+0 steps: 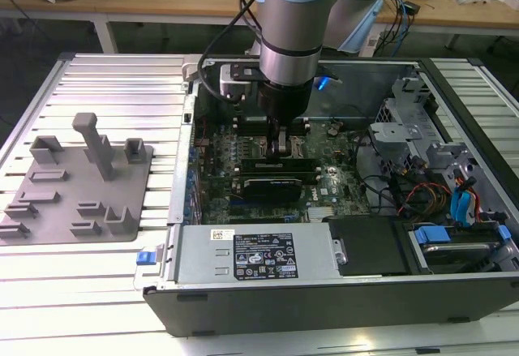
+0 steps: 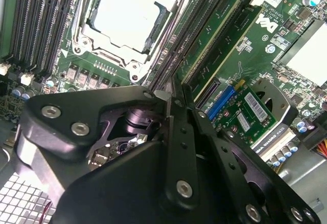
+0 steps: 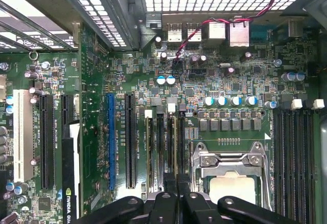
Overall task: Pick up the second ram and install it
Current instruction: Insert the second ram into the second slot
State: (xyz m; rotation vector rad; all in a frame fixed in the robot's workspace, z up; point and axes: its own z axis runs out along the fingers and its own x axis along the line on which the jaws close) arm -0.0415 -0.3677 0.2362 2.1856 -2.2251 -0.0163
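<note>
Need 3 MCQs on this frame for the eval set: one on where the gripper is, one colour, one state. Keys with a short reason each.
1. Where is the gripper?
A. Over the grey fixture
B. Inside the computer case, over the motherboard
C. Above the power supply

2. What colour is the motherboard?
A. Green
B. Red
C. White

3. How is the computer case set?
A. Upright, closed
B. On its side, panel on
C. On its side, panel off

Key:
1 B, it hangs over the board beside the processor socket.
2 A, both wrist views show a green board.
3 C, the exterior view looks straight down onto the internals.
</note>
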